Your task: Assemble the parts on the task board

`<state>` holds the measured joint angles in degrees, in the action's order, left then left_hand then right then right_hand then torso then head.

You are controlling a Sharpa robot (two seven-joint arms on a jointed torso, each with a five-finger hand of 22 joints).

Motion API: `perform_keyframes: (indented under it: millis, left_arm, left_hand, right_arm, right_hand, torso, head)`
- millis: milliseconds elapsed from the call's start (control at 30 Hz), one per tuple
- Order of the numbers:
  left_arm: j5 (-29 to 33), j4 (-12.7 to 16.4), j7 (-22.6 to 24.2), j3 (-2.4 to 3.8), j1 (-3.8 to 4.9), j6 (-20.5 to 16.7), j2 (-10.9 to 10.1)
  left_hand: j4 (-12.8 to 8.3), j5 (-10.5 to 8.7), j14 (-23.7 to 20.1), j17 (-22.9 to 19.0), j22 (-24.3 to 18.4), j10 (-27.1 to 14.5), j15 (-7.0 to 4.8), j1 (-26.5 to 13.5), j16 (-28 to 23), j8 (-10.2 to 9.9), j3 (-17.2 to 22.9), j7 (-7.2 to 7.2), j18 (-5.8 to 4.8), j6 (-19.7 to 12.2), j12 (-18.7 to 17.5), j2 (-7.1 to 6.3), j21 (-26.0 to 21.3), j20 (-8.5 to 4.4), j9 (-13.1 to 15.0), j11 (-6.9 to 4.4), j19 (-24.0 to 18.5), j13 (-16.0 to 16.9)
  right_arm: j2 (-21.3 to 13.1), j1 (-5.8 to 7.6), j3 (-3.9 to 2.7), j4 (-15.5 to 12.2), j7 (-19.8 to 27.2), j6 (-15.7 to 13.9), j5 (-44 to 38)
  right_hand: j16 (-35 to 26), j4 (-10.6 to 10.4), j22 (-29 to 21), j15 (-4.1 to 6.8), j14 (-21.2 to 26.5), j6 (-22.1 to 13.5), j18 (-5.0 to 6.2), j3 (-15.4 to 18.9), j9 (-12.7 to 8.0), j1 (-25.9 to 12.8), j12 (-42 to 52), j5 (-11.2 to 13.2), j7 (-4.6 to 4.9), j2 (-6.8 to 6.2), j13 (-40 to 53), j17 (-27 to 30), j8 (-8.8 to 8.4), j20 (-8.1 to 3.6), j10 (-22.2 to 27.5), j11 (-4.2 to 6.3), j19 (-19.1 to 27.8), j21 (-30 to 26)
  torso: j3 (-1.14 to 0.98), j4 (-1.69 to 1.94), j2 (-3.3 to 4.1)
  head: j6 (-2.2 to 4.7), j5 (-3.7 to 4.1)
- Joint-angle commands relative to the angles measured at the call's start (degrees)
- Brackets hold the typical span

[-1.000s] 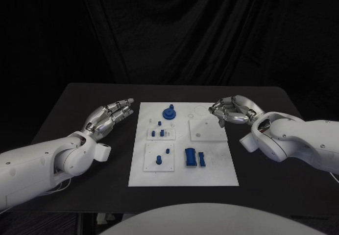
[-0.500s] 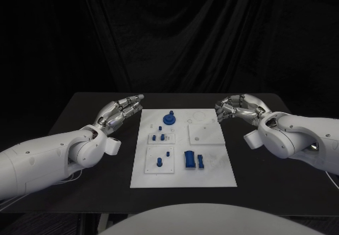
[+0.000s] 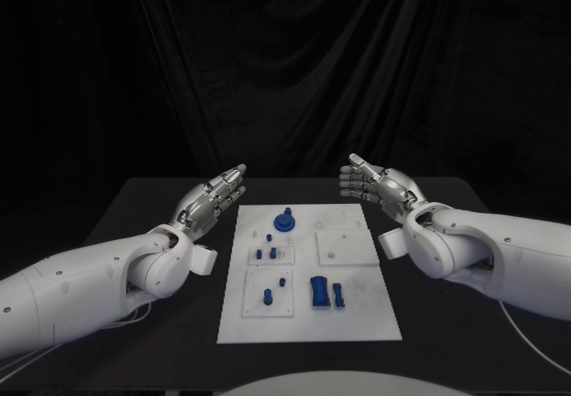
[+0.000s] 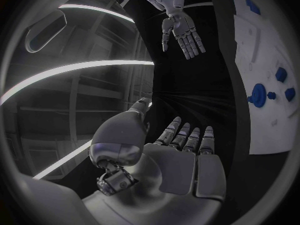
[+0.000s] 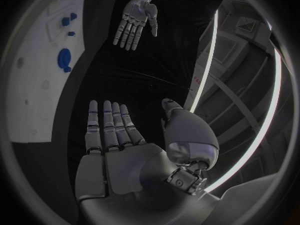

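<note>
Parts (image 3: pixel 321 290) on task board (image 3: pixel 369 318), between hands

A black bench (image 3: pixel 143 186) stands in front of a big black curtain (image 3: pixel 298 82). The curtain hangs in soft folds behind the bench's far edge. The bench top is dark and flat. Its near edge is straight, and its far corners sit close to the curtain.

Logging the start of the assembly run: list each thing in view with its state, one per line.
left hand: open, fingers straight, holding nothing, beside the board.
right hand: open, fingers straight, holding nothing.
task board: flat on the table, untouched.
round blue part: lying flat near the board's far end.
large blue block: lying on the board, loose.
small blue parts: standing in the small plates.
</note>
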<state>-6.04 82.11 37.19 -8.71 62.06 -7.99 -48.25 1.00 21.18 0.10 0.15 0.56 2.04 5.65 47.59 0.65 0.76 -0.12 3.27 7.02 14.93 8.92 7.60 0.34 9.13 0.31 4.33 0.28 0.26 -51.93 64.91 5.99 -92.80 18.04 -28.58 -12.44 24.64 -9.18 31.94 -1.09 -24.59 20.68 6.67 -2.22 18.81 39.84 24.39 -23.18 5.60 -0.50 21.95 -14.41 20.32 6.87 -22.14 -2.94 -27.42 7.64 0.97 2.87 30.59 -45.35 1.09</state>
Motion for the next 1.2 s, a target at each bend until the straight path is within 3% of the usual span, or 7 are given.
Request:
perform_keyframes:
  millis: [33, 167, 233, 267, 400, 433, 1200]
  left_arm:
    - [2.1, 1.7, -2.06, 1.49, -0.4, -11.3, 0.76]
    - [3.25, 3.49, -3.62, 3.6, -0.83, -18.55, 1.58]
    - [3.84, 4.4, -4.41, 4.67, -1.06, -22.24, 1.99]
    - [4.12, 4.84, -4.79, 5.18, -1.16, -24.0, 2.19]
    - [5.12, 6.41, -6.16, 7.03, -1.55, -30.35, 2.91]
    - [5.29, 6.68, -6.38, 7.34, -1.61, -31.42, 3.03]
    - [6.04, 7.84, -7.4, 8.71, -1.9, -36.13, 3.56]
  left_hand:
    - [-1.0, -6.97, -0.1, -0.15, -0.56, -2.04, -5.65, -15.64, -0.65, -0.76, 0.12, -3.27, -2.17, -4.86, -2.95, -2.49, -0.34, -2.98, -0.31, -4.33, -0.28, -0.26]
    - [-1.0, -9.07, -0.1, -0.15, -0.56, -2.04, -5.65, -20.4, -0.65, -0.76, 0.12, -3.27, -2.74, -6.29, -3.85, -3.24, -0.34, -3.82, -0.31, -4.33, -0.28, -0.26]
    - [-1.0, -9.9, -0.1, -0.15, -0.56, -2.04, -5.65, -22.24, -0.65, -0.76, 0.12, -3.27, -2.76, -6.94, -4.17, -3.55, -0.34, -4.14, -0.31, -4.33, -0.28, -0.26]
    - [-1.0, -10.42, -0.1, -0.15, -0.56, -2.04, -5.65, -23.39, -0.65, -0.76, 0.12, -3.27, -7.02, -7.28, -4.41, -7.6, -0.34, -4.4, -0.31, -4.33, -0.28, -0.26]
    - [-1.0, -12.11, -0.1, -0.15, -0.56, -2.04, -5.65, -27.2, -0.65, -0.76, 0.12, -3.27, -7.02, -8.5, -8.92, -7.6, -0.34, -5.02, -0.31, -4.33, -0.28, -0.26]
    - [-1.0, -12.46, -0.1, -0.15, -0.56, -2.04, -5.65, -27.98, -0.65, -0.76, 0.12, -3.27, -7.02, -8.67, -8.92, -7.6, -0.34, -9.13, -0.31, -4.33, -0.28, -0.26]
    - [-1.0, -21.18, -0.1, -0.15, -0.56, -2.04, -5.65, -39.93, -0.65, -0.76, 0.12, -3.27, -7.02, -14.93, -8.92, -7.6, -0.34, -9.13, -0.31, -4.33, -0.28, -0.26]
  right_arm:
    - [3.1, -2.13, -2.3, 1.26, 7.78, -10.19, 8.08]
    - [5.82, -3.85, -4.72, 2.3, 10.38, -13.7, 10.94]
    - [6.66, -4.38, -5.47, 2.62, 11.19, -14.79, 11.83]
    - [6.94, -4.56, -5.72, 2.73, 11.46, -15.15, 12.12]
    - [7.24, -4.75, -5.99, 2.85, 11.75, -15.54, 12.44]
    - [7.24, -4.75, -5.99, 2.85, 11.75, -15.54, 12.44]
    - [7.24, -4.75, -5.99, 2.85, 11.75, -15.54, 12.44]
  right_hand:
    - [-8.08, 3.01, -10.5, 1.09, 8.1, -6.78, -2.32, 2.22, -6.18, -13.1, -8.0, 7.61, -5.6, 0.5, -7.21, 4.74, -6.68, -2.25, 7.27, 2.94, 9.02, -2.53]
    - [-10.59, 3.78, -13.74, 1.09, 10.59, -8.84, -2.32, 2.22, -8.1, -17.14, -10.48, 9.97, -5.6, 0.5, -9.44, 6.21, -8.74, -6.87, 9.53, 2.94, 11.79, -3.3]
    - [-11.59, 4.21, -15.01, 1.09, 11.56, -9.58, -6.67, 2.22, -8.84, -18.72, -11.46, 10.89, -5.6, 0.5, -10.32, 6.78, -9.54, -6.87, 10.37, 2.94, 12.85, -3.62]
    - [-12.12, 4.41, -15.71, 1.09, 12.12, -10.11, -6.67, 2.22, -9.25, -19.6, -12.0, 11.41, -5.6, 0.5, -10.79, 7.09, -9.99, -6.87, 10.87, 2.94, 13.37, -7.64]
    - [-14.1, 5.12, -18.27, 1.09, 14.07, -11.78, -6.67, 2.22, -10.76, -22.79, -13.96, 13.26, -5.6, 0.5, -12.55, 8.25, -11.61, -6.87, 12.63, 2.94, 15.61, -7.64]
    - [-14.48, 9.18, -18.81, 1.09, 14.47, -12.13, -6.67, 2.22, -11.08, -23.45, -14.35, 13.64, -5.6, 0.5, -12.93, 8.49, -11.96, -6.87, 13.03, 2.94, 16.1, -7.64]
    - [-24.64, 9.18, -26.86, 1.09, 20.51, -20.68, -6.67, 2.22, -18.81, -33.26, -24.39, 23.18, -5.6, 0.5, -21.95, 14.41, -20.32, -6.87, 22.14, 2.94, 22.86, -7.64]
  torso:
    - [-0.4, -1.16, 0.24]
    - [-0.65, -1.92, 0.39]
    - [-0.75, -2.22, 0.46]
    - [-0.8, -2.35, 0.48]
    - [-0.93, -2.75, 0.56]
    - [-0.95, -2.8, 0.57]
    - [-0.97, -2.87, 0.59]
  head:
    - [3.76, -0.38]
    - [6.93, -0.69]
    - [8.21, -0.82]
    - [8.75, -0.87]
    - [10.44, -1.04]
    - [10.65, -1.06]
    - [10.97, -1.09]
